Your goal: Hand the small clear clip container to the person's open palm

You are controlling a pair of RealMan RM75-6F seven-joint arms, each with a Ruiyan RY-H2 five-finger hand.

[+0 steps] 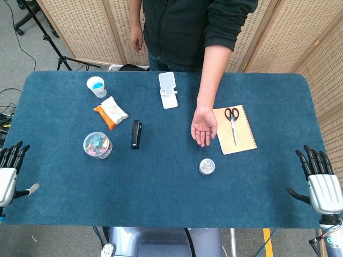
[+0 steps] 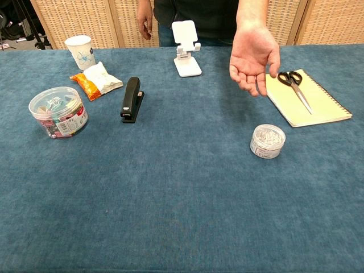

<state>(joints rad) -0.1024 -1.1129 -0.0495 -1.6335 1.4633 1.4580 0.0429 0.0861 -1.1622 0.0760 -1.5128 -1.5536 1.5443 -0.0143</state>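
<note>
Left robot hand [image 1: 9, 174]: at the counter's near left corner, fingers spread and pointing up, holding nothing; seen only in the head view.
Right robot hand [image 1: 320, 182]: at the near right corner, fingers spread and upright, holding nothing.
Small clear round clip container [image 2: 268, 140]: upright on the blue felt counter [image 2: 170, 205], right of centre, well apart from both robot hands, filled with silvery clips.
Person's open palm [image 2: 252, 54]: turned up, fingers pointing toward the near edge, just beyond the clip container and apart from it.
Tan spiral notebook [image 2: 313, 102]: beside the palm toward the right edge, with black-handled scissors [image 2: 294, 83] lying on it.
White folding phone stand [image 2: 186, 48]: near the middle of the far edge.
Black stapler [image 2: 131, 99]: left of centre.
Large clear tub of coloured clips [image 2: 57, 111]: toward the left edge.
Orange-and-white snack packet [image 2: 96, 80]: beyond the tub.
White paper cup [image 2: 79, 51]: near the far left corner.
</note>
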